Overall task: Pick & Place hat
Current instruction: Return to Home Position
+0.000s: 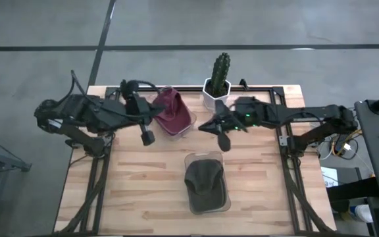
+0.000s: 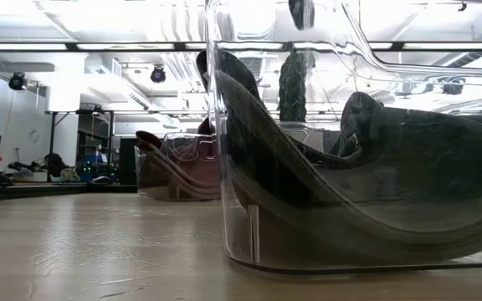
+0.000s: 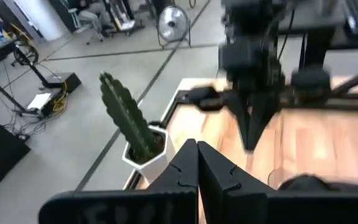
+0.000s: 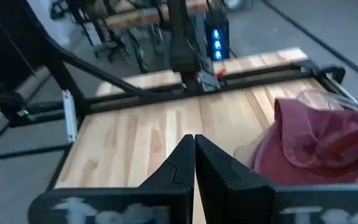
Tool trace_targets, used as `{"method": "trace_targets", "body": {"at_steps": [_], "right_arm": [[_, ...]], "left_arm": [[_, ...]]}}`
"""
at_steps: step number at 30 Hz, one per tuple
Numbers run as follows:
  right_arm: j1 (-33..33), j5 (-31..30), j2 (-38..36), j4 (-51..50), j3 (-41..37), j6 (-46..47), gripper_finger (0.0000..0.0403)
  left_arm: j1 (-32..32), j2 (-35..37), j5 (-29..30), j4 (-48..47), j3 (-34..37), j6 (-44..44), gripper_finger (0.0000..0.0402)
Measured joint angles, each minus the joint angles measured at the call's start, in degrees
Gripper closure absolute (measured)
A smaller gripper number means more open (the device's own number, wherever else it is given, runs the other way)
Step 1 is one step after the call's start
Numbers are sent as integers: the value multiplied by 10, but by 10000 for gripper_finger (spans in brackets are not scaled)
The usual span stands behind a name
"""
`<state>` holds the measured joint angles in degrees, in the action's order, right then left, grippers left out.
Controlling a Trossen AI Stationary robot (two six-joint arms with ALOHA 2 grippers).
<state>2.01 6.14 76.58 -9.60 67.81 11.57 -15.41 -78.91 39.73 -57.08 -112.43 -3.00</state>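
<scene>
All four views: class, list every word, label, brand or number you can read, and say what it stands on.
Left gripper: white marks on its body, too blurred to read.
Right gripper: white marks on its body, too blurred to read.
Red cap, dark cap, pot: no text shows.
Nothing else can be read in any view.

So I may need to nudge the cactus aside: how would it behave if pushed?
The cactus stands tall above a small white pot, so a high push would probably tip it. The pot looks hard and smooth, so a low push would likely slide it on the table. It stands near the edge and could fall.
</scene>
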Motion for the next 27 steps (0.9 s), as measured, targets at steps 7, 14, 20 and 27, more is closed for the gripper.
{"method": "trace_targets", "body": {"at_steps": [7, 14, 20, 27], "right_arm": [[-11, 4, -97, 52, -103, 0, 394], [-10, -1, -168, 51, -163, -17, 394], [-6, -16, -195, 51, -205, -48, 394], [-11, -10, -207, 53, -255, -60, 394]], "left_arm": [[4, 1, -1, 17, 88, -15, 401], [22, 8, -64, 189, 214, -19, 401], [41, 27, -217, 397, 350, -20, 401], [42, 68, -254, 638, 520, -51, 401]]}}
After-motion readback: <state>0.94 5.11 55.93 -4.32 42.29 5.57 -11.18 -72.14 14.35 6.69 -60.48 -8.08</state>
